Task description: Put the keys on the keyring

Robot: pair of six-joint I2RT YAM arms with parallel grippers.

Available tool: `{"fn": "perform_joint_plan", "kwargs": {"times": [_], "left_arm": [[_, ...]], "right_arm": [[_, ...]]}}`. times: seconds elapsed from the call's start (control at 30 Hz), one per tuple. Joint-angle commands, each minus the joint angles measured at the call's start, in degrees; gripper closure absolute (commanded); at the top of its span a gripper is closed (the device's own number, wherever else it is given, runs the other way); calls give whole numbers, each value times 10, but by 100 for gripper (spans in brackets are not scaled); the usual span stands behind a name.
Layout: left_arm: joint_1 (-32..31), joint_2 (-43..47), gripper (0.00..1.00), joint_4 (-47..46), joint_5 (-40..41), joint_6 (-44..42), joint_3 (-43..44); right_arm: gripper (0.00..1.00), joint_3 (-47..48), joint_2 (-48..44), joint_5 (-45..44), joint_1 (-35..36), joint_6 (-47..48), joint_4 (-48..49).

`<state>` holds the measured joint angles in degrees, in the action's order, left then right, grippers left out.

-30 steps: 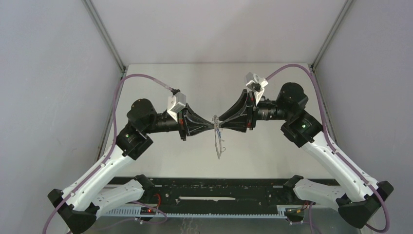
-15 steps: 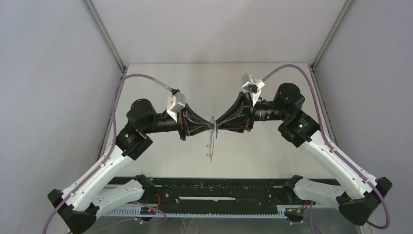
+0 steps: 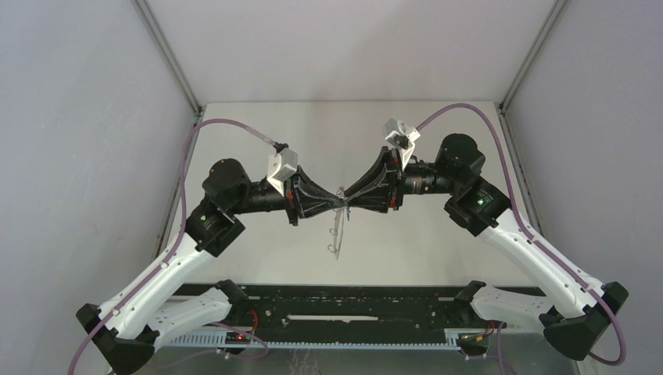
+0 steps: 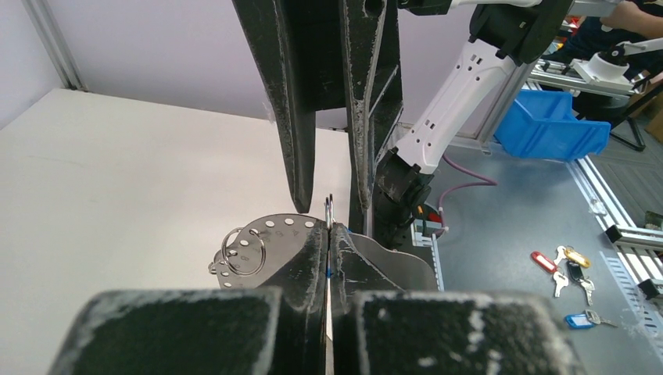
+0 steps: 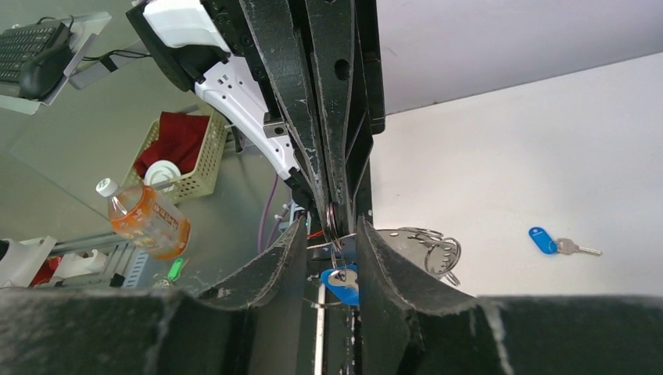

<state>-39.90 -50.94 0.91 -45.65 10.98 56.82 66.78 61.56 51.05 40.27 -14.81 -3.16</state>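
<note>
The keyring hangs edge-on in mid-air between my two grippers. In the left wrist view it is a grey holed plate with small wire loops. My left gripper is shut on a wire loop at the keyring's top rim. My right gripper faces it with jaws apart around that loop. A key with a blue tag hangs from the loop between the right fingers. The other key, with a blue tag, lies on the white table. In the top view the grippers meet tip to tip.
The white table is walled at the back and both sides. Beyond its edge are a blue bin, loose tagged keys, an orange bottle and a basket.
My right gripper has moved left, closer to the left gripper's tips. The hanging keyring has swung a little left. The left arm has stayed put.
</note>
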Motion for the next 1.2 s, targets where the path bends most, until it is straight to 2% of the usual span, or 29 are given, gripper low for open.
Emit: {"fn": "perform_joint_plan", "kwargs": {"times": [0.0,0.17,0.27,0.33,0.43,0.63,0.73,0.8,0.93,1.03,1.17], "left_arm": [[0,10,100,-34,-7,-5,19],[0,11,100,-34,-7,-6,19],[0,11,100,-34,-6,-5,19],[0,11,100,-35,-6,-5,19],[0,11,100,-35,-5,-4,19],[0,10,100,-29,2,-13,13],[0,9,99,-22,14,-16,8],[0,8,86,-16,21,-20,4],[0,6,68,9,15,-41,6],[1,3,63,61,5,-89,24],[1,-8,62,145,-25,-162,48]], "right_arm": [[64,16,0,-7,2,5,1],[66,16,1,-6,2,3,7],[81,15,5,2,2,-1,10],[86,16,7,2,4,-2,11],[98,16,8,-1,8,3,7],[100,16,-11,-9,10,25,-21],[100,35,-16,-26,15,53,-84],[100,54,-11,-38,24,78,-134],[100,92,0,-87,55,140,-233],[100,133,17,-139,80,192,-313],[100,192,52,-181,110,237,-405]]}}
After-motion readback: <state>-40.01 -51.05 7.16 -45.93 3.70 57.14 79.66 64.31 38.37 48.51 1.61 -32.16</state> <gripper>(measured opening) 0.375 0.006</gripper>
